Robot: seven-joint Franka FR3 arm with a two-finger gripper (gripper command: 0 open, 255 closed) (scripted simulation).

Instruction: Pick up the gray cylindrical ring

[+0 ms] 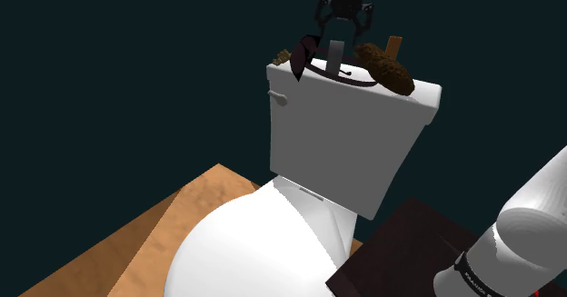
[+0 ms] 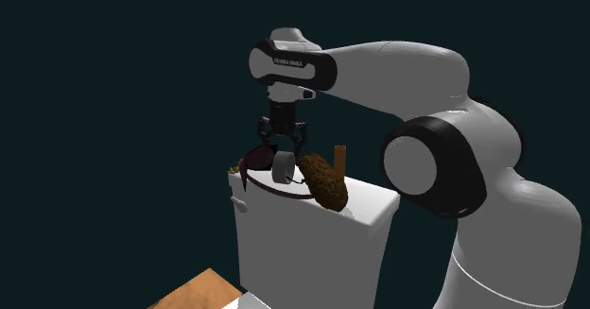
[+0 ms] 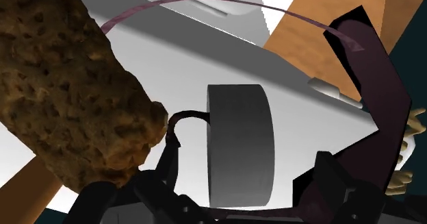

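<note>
Shoulder view: hand [image 1: 344, 18] spread open, empty, above the grey ring [image 1: 337, 55] upright on the toilet tank [image 1: 350, 136].

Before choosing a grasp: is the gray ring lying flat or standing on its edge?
Standing on edge: the gray ring rests on its curved side atop the white tank.

Dim overall; backdrop [image 1: 109, 68] flat dark teal. Shoulder view: tank [image 1: 345, 150] front mid grey, top edge brighter; toilet lid [image 1: 263, 250] toward 6 o'clock brightest white. Second exterior view: arm [image 2: 416, 71] lit from 12 o'clock, undersides fading grey. Wrist view: ring [image 3: 239, 144] grey, soft gradient across it. Shading gradual throughout.
</note>
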